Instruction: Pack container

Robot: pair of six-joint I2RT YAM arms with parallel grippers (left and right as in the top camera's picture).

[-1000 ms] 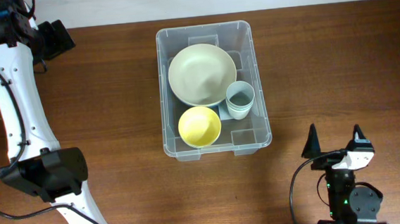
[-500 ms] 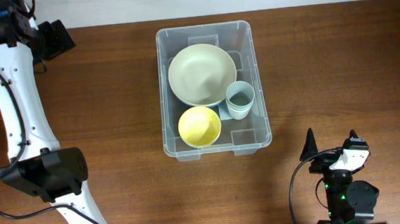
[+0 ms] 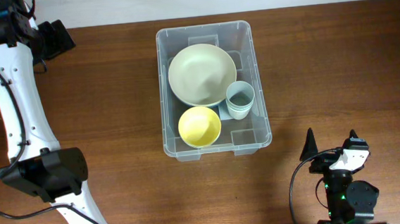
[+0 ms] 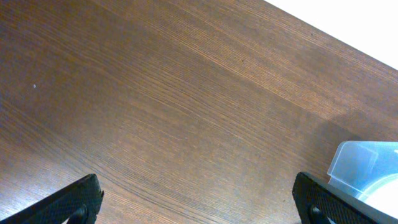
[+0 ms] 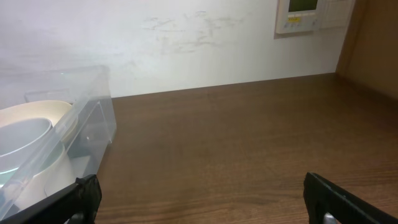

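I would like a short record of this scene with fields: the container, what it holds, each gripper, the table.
container: clear plastic, no lid, central
contents: large cream bowl at the far end; yellow bowl at the near end; pale blue cup on their right
left gripper: open, empty, above bare wood left of the container
right gripper: open, empty, near side, right of the container
table: dark brown wood

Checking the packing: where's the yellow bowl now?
Overhead view: the yellow bowl sits inside the container at its robot-side end, next to the cream bowl and left of the blue cup.
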